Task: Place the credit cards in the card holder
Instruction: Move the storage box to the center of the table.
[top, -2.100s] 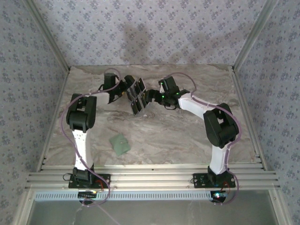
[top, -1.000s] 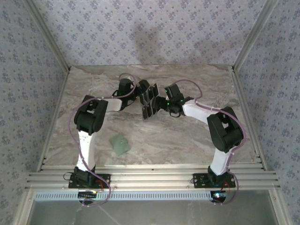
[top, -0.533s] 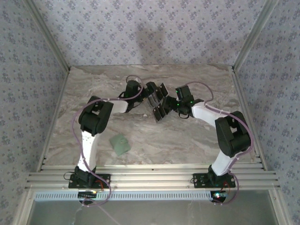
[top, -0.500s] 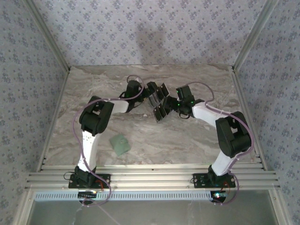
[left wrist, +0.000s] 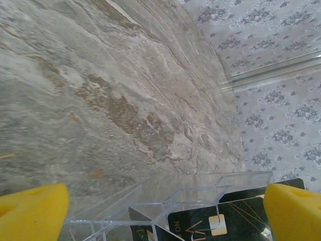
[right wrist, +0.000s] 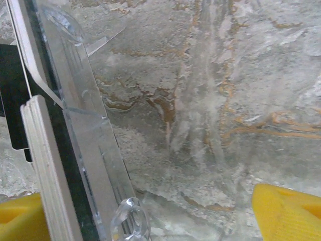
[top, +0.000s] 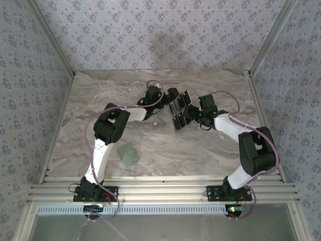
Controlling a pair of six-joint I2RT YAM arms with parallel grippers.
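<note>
Card holder (top: 129, 154) on marble tbl (top: 90, 100), wallpapered walls (top: 150, 35); L end effector (left wrist: 163, 211), R end effector (right wrist: 153, 216) open.

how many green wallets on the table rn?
1. The pale green card holder lies on the marble table near its front edge, just right of the left arm. The arms could hide another.
</note>
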